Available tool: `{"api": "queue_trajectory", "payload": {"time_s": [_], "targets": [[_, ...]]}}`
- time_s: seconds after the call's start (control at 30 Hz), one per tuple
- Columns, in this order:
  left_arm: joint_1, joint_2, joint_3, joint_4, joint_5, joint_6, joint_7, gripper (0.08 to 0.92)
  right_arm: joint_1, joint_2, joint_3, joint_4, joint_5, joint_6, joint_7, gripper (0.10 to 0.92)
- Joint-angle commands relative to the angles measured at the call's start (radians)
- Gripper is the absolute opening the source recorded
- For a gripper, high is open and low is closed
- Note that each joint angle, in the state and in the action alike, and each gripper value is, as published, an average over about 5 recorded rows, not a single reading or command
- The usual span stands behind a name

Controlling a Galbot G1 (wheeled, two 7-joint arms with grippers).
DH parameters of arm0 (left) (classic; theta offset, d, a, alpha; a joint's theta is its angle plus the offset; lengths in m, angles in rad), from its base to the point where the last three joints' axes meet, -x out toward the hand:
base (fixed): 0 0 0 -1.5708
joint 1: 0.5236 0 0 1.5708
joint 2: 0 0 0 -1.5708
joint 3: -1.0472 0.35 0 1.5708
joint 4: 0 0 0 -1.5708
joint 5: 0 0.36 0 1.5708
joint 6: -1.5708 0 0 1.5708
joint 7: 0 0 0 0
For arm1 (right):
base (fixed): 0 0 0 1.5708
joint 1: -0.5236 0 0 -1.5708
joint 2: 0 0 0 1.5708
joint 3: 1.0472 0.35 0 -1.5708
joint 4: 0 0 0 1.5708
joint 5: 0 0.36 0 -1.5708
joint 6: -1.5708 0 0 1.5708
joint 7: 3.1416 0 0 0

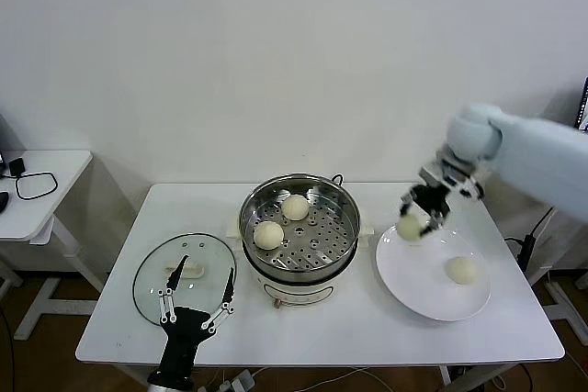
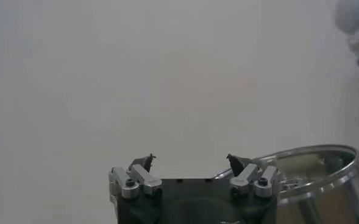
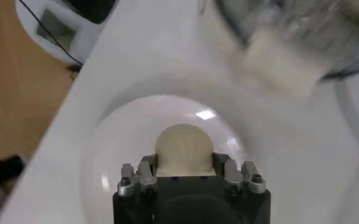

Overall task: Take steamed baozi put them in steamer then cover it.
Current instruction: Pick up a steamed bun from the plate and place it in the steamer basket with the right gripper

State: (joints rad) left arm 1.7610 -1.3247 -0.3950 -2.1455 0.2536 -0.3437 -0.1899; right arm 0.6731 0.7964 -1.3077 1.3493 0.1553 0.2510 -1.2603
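Observation:
The steel steamer (image 1: 299, 227) stands mid-table on its white base, with two baozi (image 1: 295, 207) (image 1: 268, 234) on its perforated tray. My right gripper (image 1: 415, 218) is shut on a third baozi (image 1: 409, 226) and holds it above the left edge of the white plate (image 1: 423, 282); the wrist view shows the bun (image 3: 184, 149) between the fingers over the plate (image 3: 118, 158). A fourth baozi (image 1: 461, 270) lies on the plate. My left gripper (image 1: 196, 296) is open and empty, raised well above the table at the front left. The steamer rim (image 2: 325, 164) shows in the left wrist view.
The glass lid with its white handle (image 1: 186, 271) lies flat on the table left of the steamer. A small side table (image 1: 46, 185) with a black cable stands at the far left. The white wall is close behind the table.

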Motion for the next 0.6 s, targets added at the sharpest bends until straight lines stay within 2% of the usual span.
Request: {"api": "queue_trajectory", "payload": {"time_s": [0.03,0.3,0.6], "targets": [[0.000,0.001,0.000,-0.002,0.000,-0.001,0.000,0.823,0.145,0.170,0.034,0.106,-0.033,0.165,0.029,0.628],[-0.007,0.004,-0.005,0.002,-0.007,-0.007,-0.001,0.823,0.020,0.259,0.041,0.190,-0.187,0.285,0.096,0.628],[-0.012,0.003,-0.011,0.008,-0.009,-0.006,-0.007,0.823,-0.139,0.268,0.053,0.207,-0.372,0.435,0.154,0.628]]}}
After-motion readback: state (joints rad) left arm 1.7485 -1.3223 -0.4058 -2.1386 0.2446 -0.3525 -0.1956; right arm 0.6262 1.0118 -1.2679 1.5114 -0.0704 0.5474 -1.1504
